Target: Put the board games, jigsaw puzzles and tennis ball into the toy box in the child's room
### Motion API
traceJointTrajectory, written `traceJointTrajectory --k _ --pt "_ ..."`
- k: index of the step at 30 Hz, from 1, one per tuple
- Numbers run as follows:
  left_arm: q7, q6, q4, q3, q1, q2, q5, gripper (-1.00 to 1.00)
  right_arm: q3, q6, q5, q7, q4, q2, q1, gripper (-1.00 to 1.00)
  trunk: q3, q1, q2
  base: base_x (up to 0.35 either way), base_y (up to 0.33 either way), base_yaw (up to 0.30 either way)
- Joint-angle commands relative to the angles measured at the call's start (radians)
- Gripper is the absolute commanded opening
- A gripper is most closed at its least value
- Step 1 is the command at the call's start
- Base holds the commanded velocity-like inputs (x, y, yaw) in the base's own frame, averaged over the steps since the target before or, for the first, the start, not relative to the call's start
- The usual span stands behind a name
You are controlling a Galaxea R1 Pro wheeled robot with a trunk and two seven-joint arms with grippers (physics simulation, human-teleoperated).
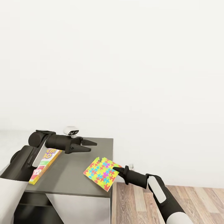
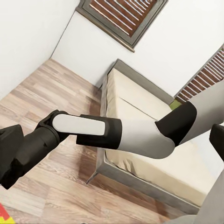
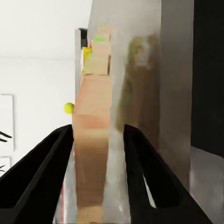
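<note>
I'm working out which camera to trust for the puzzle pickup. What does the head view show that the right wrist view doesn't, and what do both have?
Head view alone: the jigsaw puzzle as a full multicoloured square overhanging the corner of the dark-grey cabinet top, the left gripper hovering open above the back of the cabinet top, a yellow-green board game under the left arm, and the wood-plank floor.

Right wrist view alone: a small yellow ball in the distance.

Shared: the right gripper at the puzzle's edge; up close, its fingers straddle the thin edge-on puzzle, contact unclear.

Multicoloured jigsaw puzzle; dark-grey cabinet top.
</note>
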Motion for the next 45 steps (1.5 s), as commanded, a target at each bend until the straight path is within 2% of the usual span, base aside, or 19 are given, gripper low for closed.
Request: traceJointTrajectory --k 1,4,19,25,29,35,36,40,45 --pt "-0.004 0.011 0.0 -0.002 -0.001 0.001 0.002 1.0 -0.001 0.001 0.014 0.001 0.0 0.0 -0.001 -1.0 -0.001 0.0 0.0 0.0 0.0 0.0" --pt "-0.004 0.011 0.0 -0.003 -0.001 0.001 0.003 1.0 -0.001 0.0 0.015 0.001 0.0 0.0 -0.001 -1.0 -0.001 0.0 0.0 0.0 0.0 0.0" --pt "-0.004 0.011 0.001 -0.002 -0.001 0.0 -0.002 1.0 -0.009 -0.006 0.014 -0.008 0.0 -0.001 -0.001 -1.0 0.046 -0.058 0.105 0.0 0.0 0.0" --pt "-0.004 0.011 0.003 0.0 -0.001 0.001 -0.003 1.0 -0.023 -0.006 0.009 -0.008 -0.001 -0.019 -0.001 -1.0 0.065 -0.081 0.147 0.0 0.0 0.0" --pt "-0.004 0.011 0.005 0.002 -0.001 0.002 -0.004 1.0 -0.073 -0.007 0.009 -0.007 -0.001 -0.023 -0.001 -1.0 0.077 -0.096 0.175 0.0 0.0 0.0" --pt "-0.004 0.011 0.008 0.013 -0.001 0.002 -0.005 1.0 -0.192 0.001 0.006 0.009 0.002 -0.026 0.004 -1.0 0.096 -0.119 0.217 0.0 0.0 0.0" --pt "-0.004 0.011 0.008 0.014 -0.001 0.002 -0.006 1.0 -0.222 0.001 0.006 0.01 0.002 -0.027 0.008 -1.0 0.099 -0.123 0.224 0.0 0.0 0.0" --pt "-0.004 0.011 0.011 0.015 -0.001 0.002 -0.006 1.0 -0.294 -0.001 0.007 0.01 0.002 -0.027 0.014 -1.0 0.112 -0.138 0.252 0.0 0.0 0.0" --pt "-0.004 0.01 0.012 0.015 -0.001 0.002 -0.006 1.0 -0.324 0.0 0.006 0.01 0.002 -0.027 0.016 -1.0 0.128 -0.157 0.287 0.0 0.0 0.0"
